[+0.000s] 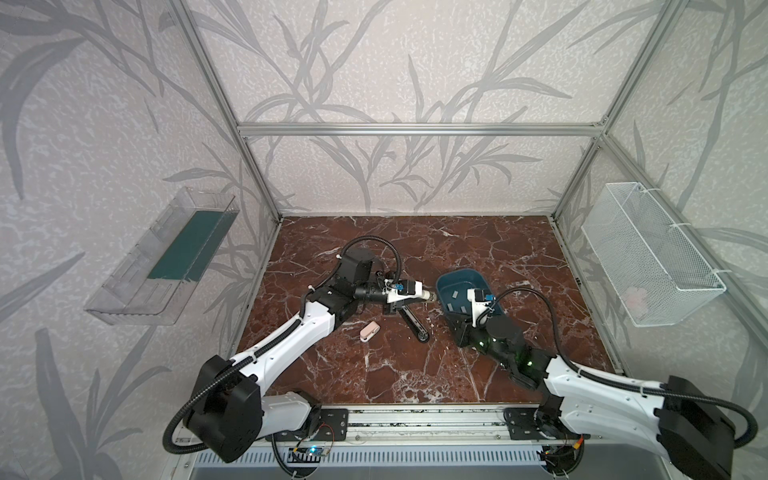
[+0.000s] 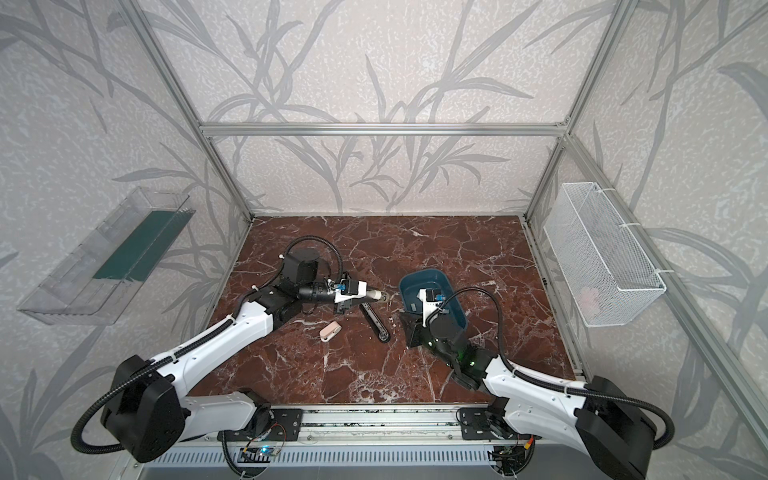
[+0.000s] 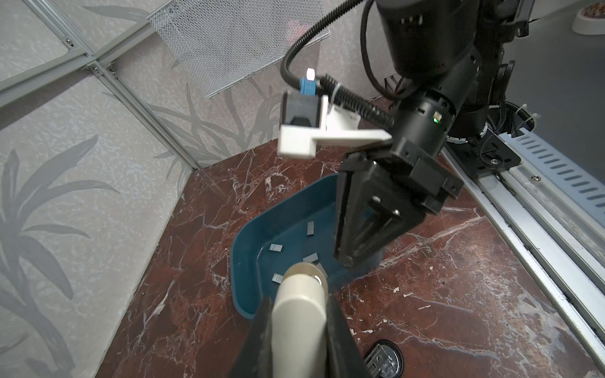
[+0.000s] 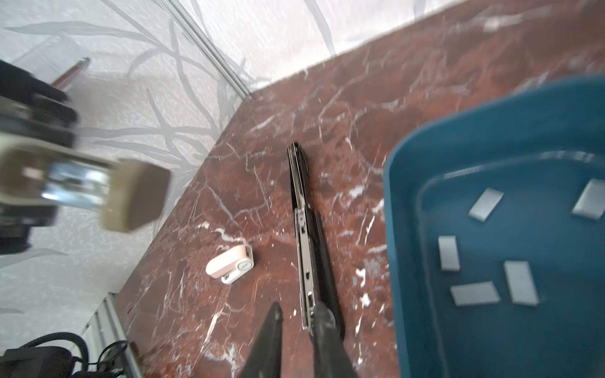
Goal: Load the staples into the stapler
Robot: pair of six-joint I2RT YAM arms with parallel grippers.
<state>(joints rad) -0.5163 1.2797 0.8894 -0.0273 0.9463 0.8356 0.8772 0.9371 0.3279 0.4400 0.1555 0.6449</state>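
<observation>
Surrounding the red marble bench (image 1: 374,374), leaf-patterned walls (image 1: 374,83) are seen. Staples (image 4: 520,283) are scattered in a blue tray (image 3: 244,288). A beige stapler (image 3: 302,281) is clamped by the left tool (image 3: 298,306); the right tool (image 3: 347,256) is closed by the tray.

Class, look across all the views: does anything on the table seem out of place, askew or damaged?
The black stapler lies opened out flat on the marble tabletop, its metal magazine exposed. The staples lie loose at mixed angles inside the blue tray, not lined up. No spill or breakage shows.
</observation>
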